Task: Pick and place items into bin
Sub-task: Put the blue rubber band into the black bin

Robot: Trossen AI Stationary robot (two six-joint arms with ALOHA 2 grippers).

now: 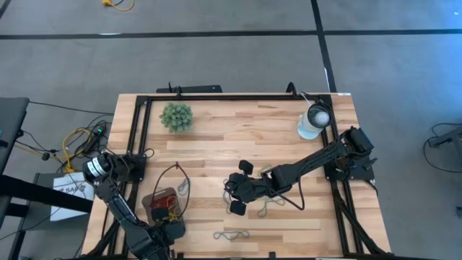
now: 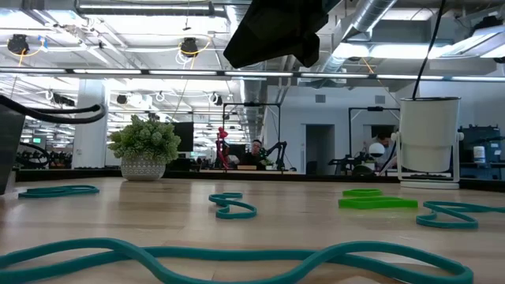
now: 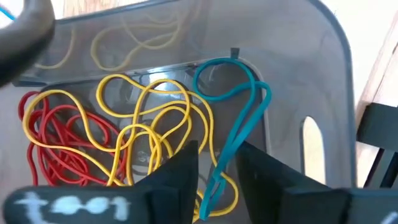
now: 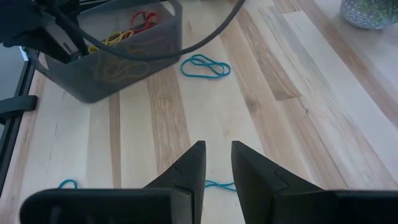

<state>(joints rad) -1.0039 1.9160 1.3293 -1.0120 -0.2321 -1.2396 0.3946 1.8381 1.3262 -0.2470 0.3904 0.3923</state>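
The bin (image 3: 311, 81), a grey translucent tray, holds red bands (image 3: 59, 143), yellow bands (image 3: 155, 118) and one blue-green band (image 3: 239, 118). My left gripper (image 3: 217, 171) hangs open over the bin, pointing down, and the blue-green band's lower part runs between its fingers. In the high view it is at the bin's near end (image 1: 167, 220). My right gripper (image 4: 217, 165) is part open above a blue-green band at mid-table (image 1: 232, 189), with nothing between its fingers. Loose bands lie flat on the table: one near the bin (image 4: 205, 65), one at the front edge (image 1: 231, 235). My left gripper stands with its open fingers (image 3: 180, 177) on either side of the blue-green band's lower part (image 3: 219, 168), coming from above. The band lies on the bin's floor and on the yellow bands. I cannot tell whether it touches a finger.
A fuzzy green plant ball (image 1: 177, 116) sits at the far left and a white lamp-like object (image 1: 312, 121) at the far right. A black metal frame (image 1: 137, 130) borders the table. More bands lie near the right gripper (image 1: 268, 209) and across the low view (image 2: 233, 207).
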